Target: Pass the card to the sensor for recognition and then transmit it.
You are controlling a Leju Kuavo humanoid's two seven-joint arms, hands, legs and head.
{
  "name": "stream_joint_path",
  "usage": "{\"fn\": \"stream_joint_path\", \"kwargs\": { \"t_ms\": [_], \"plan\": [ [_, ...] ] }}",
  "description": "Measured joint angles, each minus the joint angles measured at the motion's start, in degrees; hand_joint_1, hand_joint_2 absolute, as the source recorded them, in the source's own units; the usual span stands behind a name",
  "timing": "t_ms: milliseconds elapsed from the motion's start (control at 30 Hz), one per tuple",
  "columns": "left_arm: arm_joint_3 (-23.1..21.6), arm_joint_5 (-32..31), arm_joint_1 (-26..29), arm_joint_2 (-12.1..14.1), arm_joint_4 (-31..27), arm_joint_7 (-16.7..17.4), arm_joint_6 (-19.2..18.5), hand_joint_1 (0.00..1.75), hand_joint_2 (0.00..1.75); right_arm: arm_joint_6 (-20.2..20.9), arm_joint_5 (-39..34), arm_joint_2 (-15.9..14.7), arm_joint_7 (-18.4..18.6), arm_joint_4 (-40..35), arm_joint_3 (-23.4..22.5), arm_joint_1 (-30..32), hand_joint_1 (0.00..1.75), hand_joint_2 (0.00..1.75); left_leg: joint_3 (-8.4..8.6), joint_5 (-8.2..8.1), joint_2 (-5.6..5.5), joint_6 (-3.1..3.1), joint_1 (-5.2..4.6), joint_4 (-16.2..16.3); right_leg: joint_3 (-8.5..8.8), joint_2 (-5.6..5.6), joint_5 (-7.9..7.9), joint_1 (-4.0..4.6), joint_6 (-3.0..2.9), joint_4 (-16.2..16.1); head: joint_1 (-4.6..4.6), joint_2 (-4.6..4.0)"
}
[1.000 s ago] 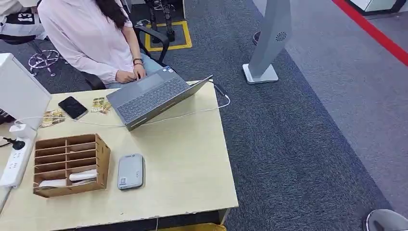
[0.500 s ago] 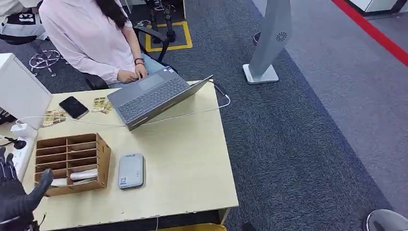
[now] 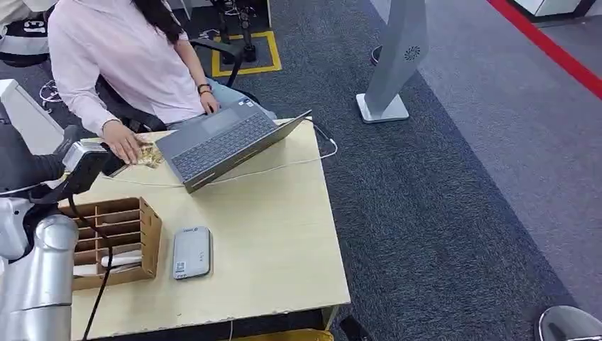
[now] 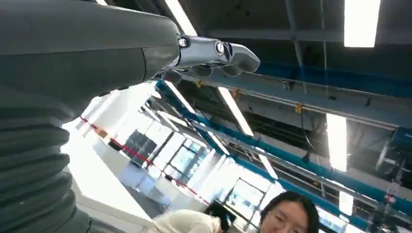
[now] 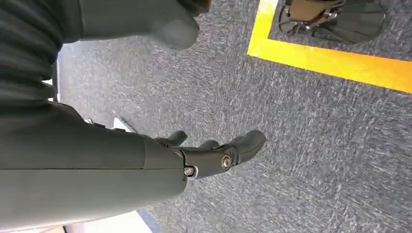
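left hand [image 4: 209, 56] is up with empty, loosely spread fingers, right hand [image 5: 214, 153] hangs slack and empty too, so i'd bring the left slow to the person's hand to take the card.

Office, laptop [image 3: 220, 142] on desk [image 3: 270, 234], carpet [image 3: 454, 213]

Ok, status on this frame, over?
Left hand empty, fingers apart. Right hand empty, over carpet. White card in brown slotted wooden box, flat grey sensor beside it. Person's hand on table near left hand.
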Motion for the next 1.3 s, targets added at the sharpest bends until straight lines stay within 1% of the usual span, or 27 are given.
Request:
{"fn": "stream_joint_path", "kwargs": {
  "t_ms": [67, 100, 133, 200, 300, 467, 633, 867, 900, 933, 1300],
  "plan": [
    [-0.8, -11.1, -2.1, 1.3, 4.1, 6.3, 1.9, 0.0, 1.75, 0.1, 0.1, 0.1, 0.2, 0.0, 0.6, -0.3, 0.0, 1.75, -0.05, 0.0, -0.01, 0.0, 0.0, 0.0, -0.08, 0.0, 0.0, 0.0, 0.0, 0.0, 0.09, 0.0],
    [-1.2, -16.2, -3.9, 2.0, 7.1, 9.4, 2.3, 0.0, 1.75, 0.2, 0.1, 0.1, 0.3, 0.0, 0.9, -0.4, 0.0, 1.75, -0.05, 0.0, 0.0, 0.0, 0.01, 0.0, -0.09, 0.01, 0.0, 0.0, 0.0, 0.0, 0.07, 0.0],
    [-1.4, -19.1, -5.4, 2.4, 9.4, 11.0, 2.4, 0.0, 1.75, 0.2, 0.0, 0.1, 0.4, 0.0, 1.1, -0.5, 0.0, 1.75, -0.05, 0.0, 0.0, 0.0, 0.0, 0.0, -0.09, 0.0, 0.0, 0.0, 0.0, 0.0, 0.09, 0.0],
    [-2.0, -21.1, -7.7, 2.8, 14.1, 13.1, 2.4, 0.0, 1.75, 0.3, -0.2, 0.2, 0.5, 0.0, 1.2, -0.6, 0.0, 1.75, -0.05, 0.0, 0.01, 0.0, 0.0, 0.0, -0.09, 0.01, 0.01, 0.0, -0.01, 0.0, 0.07, 0.0],
    [-2.2, -21.2, -9.2, 2.9, 18.4, 13.7, 2.5, 0.0, 1.75, 0.6, -0.4, 0.2, 0.5, 0.0, 1.3, -0.6, 0.0, 1.75, -0.05, 0.0, 0.04, 0.0, -0.01, 0.0, -0.09, 0.03, 0.01, 0.0, -0.01, 0.0, 0.07, 0.0],
    [-2.4, -21.0, -10.2, 2.9, 22.6, 13.6, 2.7, 0.0, 1.75, 0.6, -0.7, 0.2, 0.4, 0.1, 1.3, -0.5, 0.0, 1.75, -0.07, 0.0, 0.02, 0.0, -0.01, 0.0, -0.11, 0.03, 0.01, 0.0, -0.01, 0.0, 0.07, 0.0],
    [-2.4, -20.9, -10.7, 2.8, 24.9, 13.1, 2.7, 0.0, 1.75, 0.6, -0.9, 0.2, 0.4, 0.3, 1.3, -0.5, 0.0, 1.75, -0.09, 0.0, 0.03, 0.0, -0.01, 0.0, -0.16, 0.03, 0.01, 0.0, -0.01, 0.0, 0.07, 0.0],
    [-2.6, -20.8, -11.1, 1.9, 26.6, 13.1, 2.9, 0.0, 1.75, 0.6, -1.2, 0.2, 0.4, 0.5, 1.3, -0.3, 0.0, 1.75, -0.1, 0.0, 0.03, 0.0, -0.01, 0.0, -0.16, 0.05, 0.01, 0.0, -0.01, 0.0, 0.07, 0.0],
    [-2.7, -20.8, -11.1, 1.7, 26.7, 13.1, 2.9, 0.31, 1.75, 0.6, -1.2, 0.2, 0.4, 0.5, 1.3, -0.3, 0.0, 1.75, -0.1, 0.0, 0.03, 0.0, -0.01, 0.0, -0.16, 0.05, 0.01, 0.0, -0.01, 0.0, 0.04, 0.0],
    [-2.8, -20.8, -11.1, 1.6, 26.9, 13.0, 2.9, 1.75, 1.75, 0.6, -1.2, 0.2, 0.4, 0.5, 1.3, -0.3, 0.0, 1.75, -0.1, 0.0, 0.03, 0.0, -0.01, 0.0, -0.16, 0.05, 0.01, 0.0, -0.01, 0.0, 0.09, 0.0],
    [-3.4, -19.6, -11.1, 0.9, 28.1, 11.1, 2.8, 1.75, 1.75, 0.9, -1.2, 0.2, 0.2, 0.6, 1.3, -0.3, 0.0, 1.75, -0.12, 0.0, 0.03, 0.0, 0.0, 0.0, -0.17, 0.05, 0.01, 0.0, -0.01, 0.0, 0.07, 0.0]
  ]
}}
